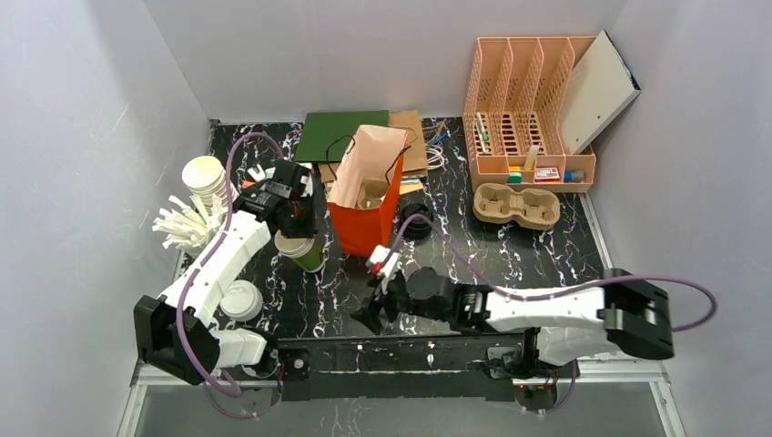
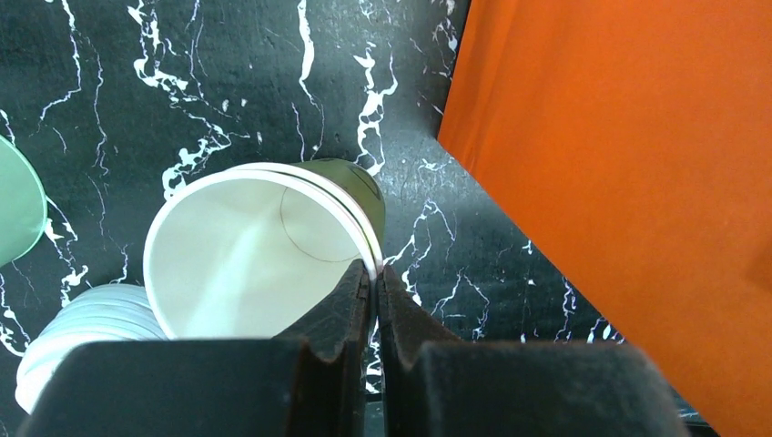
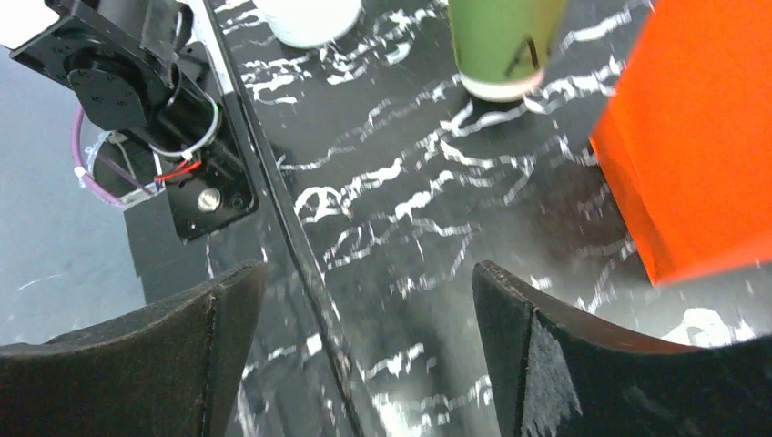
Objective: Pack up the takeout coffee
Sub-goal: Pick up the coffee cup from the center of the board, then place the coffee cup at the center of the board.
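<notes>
My left gripper (image 1: 293,218) (image 2: 374,273) is shut on the rim of a lidless green cup (image 1: 305,250) (image 2: 237,264), one finger inside its cream wall and one outside. The cup stands just left of the open orange bag (image 1: 364,218) (image 2: 637,182) and also shows in the right wrist view (image 3: 501,45). A round black lid (image 1: 416,223) lies right of the bag; I cannot tell whether the takeout coffee is under it. My right gripper (image 1: 373,314) (image 3: 369,273) is open over the table's near edge with nothing between its fingers.
A cardboard cup carrier (image 1: 369,193) sits inside the bag and another (image 1: 514,205) lies at the right. White lids (image 1: 241,300), stacked white cups (image 1: 208,182) and white sticks (image 1: 187,228) crowd the left. A peach organizer (image 1: 528,109) stands at the back right.
</notes>
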{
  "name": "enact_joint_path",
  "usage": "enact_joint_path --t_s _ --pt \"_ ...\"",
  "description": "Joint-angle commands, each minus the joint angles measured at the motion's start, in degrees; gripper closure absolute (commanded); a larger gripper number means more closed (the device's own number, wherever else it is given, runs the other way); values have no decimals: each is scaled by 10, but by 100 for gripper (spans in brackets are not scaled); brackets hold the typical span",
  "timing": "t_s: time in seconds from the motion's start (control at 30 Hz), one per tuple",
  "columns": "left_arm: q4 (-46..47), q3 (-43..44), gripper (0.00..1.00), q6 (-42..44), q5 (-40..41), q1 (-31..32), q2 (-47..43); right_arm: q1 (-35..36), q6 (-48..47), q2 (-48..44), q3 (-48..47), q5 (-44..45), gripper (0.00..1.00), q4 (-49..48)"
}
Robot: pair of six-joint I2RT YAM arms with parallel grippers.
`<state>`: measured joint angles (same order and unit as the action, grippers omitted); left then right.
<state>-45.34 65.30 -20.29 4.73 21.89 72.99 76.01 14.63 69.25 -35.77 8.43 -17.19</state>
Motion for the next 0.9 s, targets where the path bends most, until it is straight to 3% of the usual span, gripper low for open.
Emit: enact_joint_path --t_s 0.0,0.17,0.37,0.5,0.87 --pt "-31 -9 97 16 3 6 -23 29 -106 89 14 64 4 -292" --pt "-31 -31 91 31 8 7 -38 29 -143 230 -8 32 2 -413" --pt "-27 -48 72 38 -1 6 -59 30 -184 374 21 3 2 -669" --pt "-32 -46 64 48 -1 6 -74 31 -216 441 -10 21 2 -707" --pt "-36 -40 67 75 -37 7 -58 23 -280 552 -84 54 2 -762"
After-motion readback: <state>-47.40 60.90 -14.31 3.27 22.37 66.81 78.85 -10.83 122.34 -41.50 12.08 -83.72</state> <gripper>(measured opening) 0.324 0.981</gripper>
